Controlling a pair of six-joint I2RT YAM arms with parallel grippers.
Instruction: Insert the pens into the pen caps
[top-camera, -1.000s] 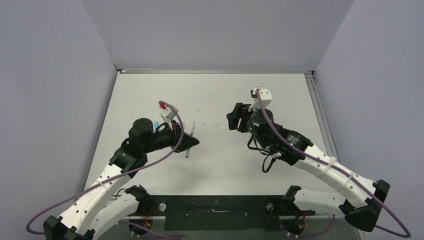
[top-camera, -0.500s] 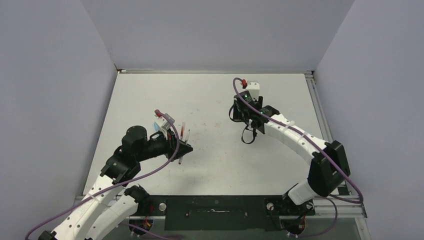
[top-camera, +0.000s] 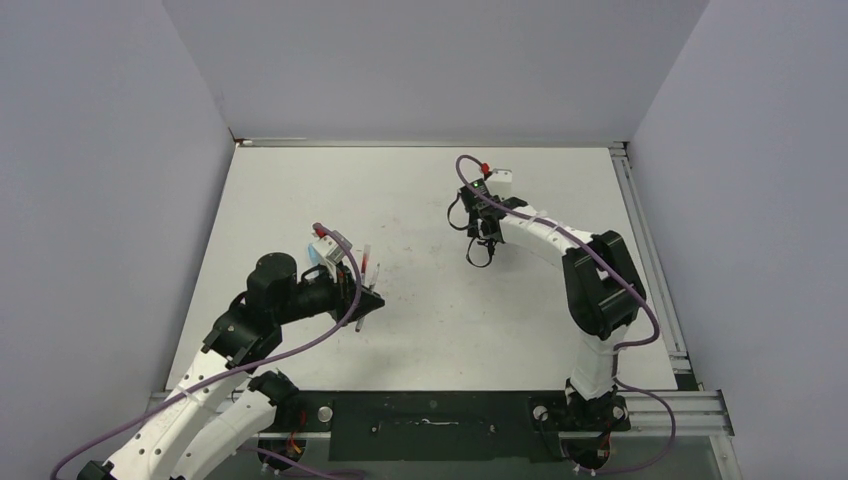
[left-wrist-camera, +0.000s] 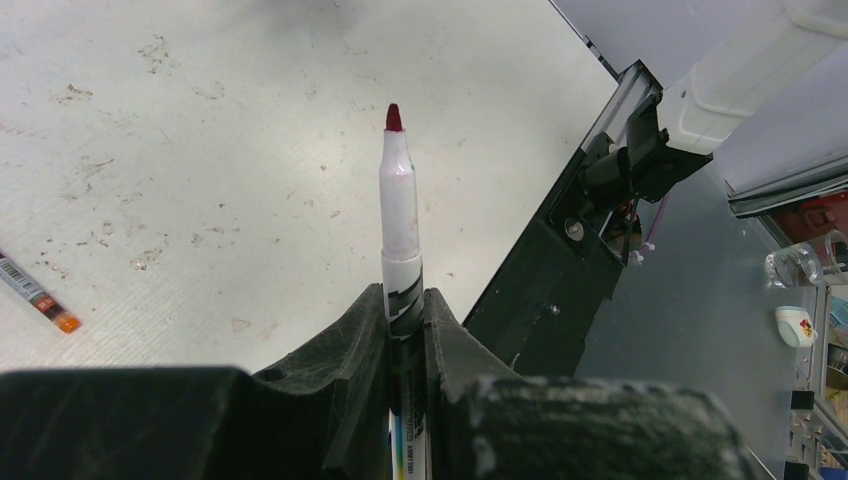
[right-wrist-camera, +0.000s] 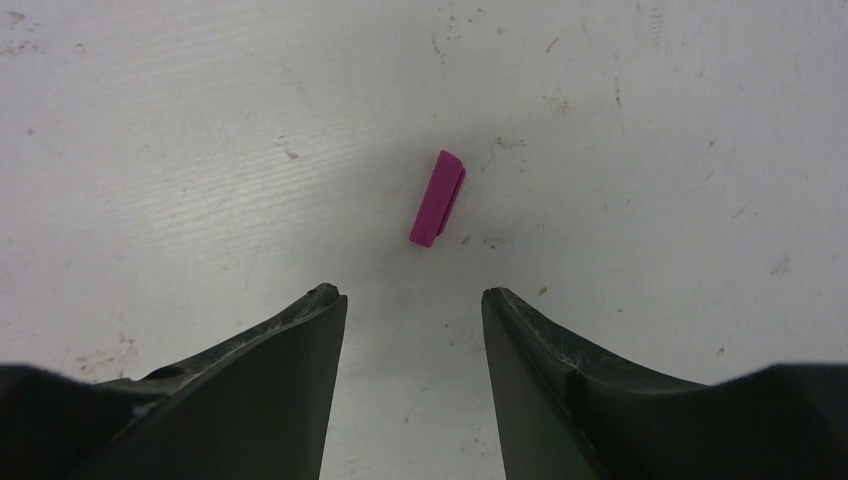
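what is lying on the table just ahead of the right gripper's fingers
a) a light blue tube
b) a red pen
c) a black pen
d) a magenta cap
d, the right wrist view shows a small magenta cap lying flat on the table, just beyond the open right gripper and untouched by it.

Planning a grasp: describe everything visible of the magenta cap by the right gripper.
The magenta cap is short and stubby, smooth plastic by its look, with a ridge along one side. It lies flat on the scuffed white table, slanted, ahead of the right gripper, whose jaws stand open; only the table touches it.
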